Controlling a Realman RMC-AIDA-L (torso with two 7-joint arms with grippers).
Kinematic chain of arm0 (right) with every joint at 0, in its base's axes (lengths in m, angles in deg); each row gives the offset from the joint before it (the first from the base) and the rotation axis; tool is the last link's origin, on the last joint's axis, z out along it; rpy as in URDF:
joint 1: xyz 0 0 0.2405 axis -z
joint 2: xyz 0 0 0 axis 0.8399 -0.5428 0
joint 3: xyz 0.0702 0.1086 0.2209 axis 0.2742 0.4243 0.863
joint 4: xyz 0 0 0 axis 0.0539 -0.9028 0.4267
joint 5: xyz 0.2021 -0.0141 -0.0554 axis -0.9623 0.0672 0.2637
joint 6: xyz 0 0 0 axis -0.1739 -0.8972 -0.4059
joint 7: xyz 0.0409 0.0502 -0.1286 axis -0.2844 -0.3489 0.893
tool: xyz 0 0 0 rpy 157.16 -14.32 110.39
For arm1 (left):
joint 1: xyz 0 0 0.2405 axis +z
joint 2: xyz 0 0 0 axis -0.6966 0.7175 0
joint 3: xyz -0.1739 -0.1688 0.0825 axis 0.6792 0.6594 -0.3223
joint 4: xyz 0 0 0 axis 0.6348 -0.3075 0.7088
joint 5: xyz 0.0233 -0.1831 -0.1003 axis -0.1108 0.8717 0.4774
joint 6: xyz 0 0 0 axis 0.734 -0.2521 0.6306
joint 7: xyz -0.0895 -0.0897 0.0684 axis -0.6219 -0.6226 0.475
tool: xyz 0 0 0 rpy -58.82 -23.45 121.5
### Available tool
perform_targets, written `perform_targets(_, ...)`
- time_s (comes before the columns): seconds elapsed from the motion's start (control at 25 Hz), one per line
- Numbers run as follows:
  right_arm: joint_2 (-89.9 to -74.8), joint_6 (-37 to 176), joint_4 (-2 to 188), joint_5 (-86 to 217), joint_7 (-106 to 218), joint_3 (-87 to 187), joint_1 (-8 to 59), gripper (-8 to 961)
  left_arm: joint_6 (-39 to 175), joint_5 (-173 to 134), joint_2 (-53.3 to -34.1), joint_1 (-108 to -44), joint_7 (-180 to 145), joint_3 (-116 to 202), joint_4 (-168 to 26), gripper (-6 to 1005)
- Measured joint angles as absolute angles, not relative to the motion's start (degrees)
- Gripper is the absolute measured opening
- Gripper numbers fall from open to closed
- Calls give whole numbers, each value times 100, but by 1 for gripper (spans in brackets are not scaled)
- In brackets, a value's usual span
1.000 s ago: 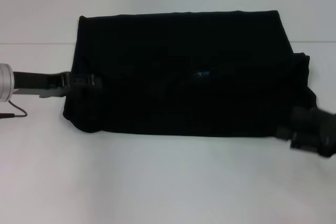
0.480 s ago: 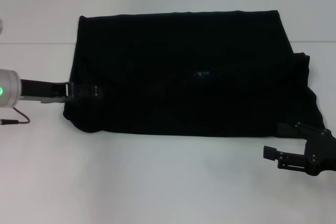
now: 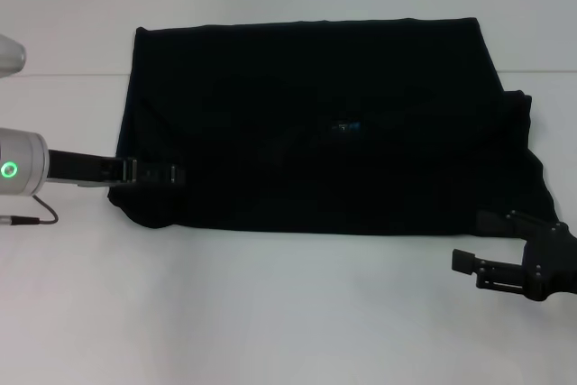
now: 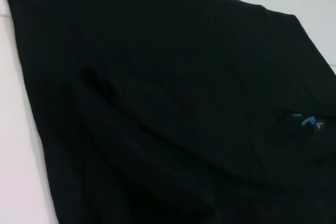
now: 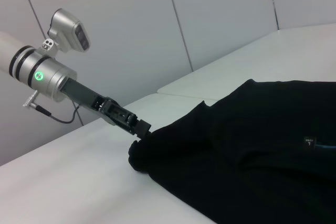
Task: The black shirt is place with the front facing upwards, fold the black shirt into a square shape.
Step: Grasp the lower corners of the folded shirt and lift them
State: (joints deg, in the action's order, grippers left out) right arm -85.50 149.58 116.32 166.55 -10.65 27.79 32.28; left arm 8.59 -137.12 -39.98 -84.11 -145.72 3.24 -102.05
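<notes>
Black shirt (image 3: 315,123) lay folded, wide and limp; likely light. Left pincer (image 3: 167,173) reached its left edge, grip hidden. Right pincer (image 3: 475,241) hung open, clear.

Black shirt (image 3: 315,123): soft matt black cloth, light-absorbing, lying in shallow creases and folds; no sheen.
Neck label (image 4: 310,123): small woven-looking tag, blue and white, flat against the cloth.
Table (image 3: 270,313): smooth white surface, matt to faintly satin, with a thin seam line across it.
Left gripper (image 3: 171,173): matt black plastic or coated metal body.
Left arm wrist (image 5: 44,72): brushed silver metal cylinder, satin finish, with a glowing green indicator light.
Right gripper (image 3: 473,241): matt black hard parts, angular, no gloss.
Wall panels (image 5: 210,14): smooth pale panels, matt, with narrow joints.
</notes>
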Motion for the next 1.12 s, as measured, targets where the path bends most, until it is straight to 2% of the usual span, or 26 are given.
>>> perform_targets(1.12,-8612,14773,11628,16637,-1156,2784,3150,945,935,-13720,-4012,-8508,-14320,-181,-10287,834)
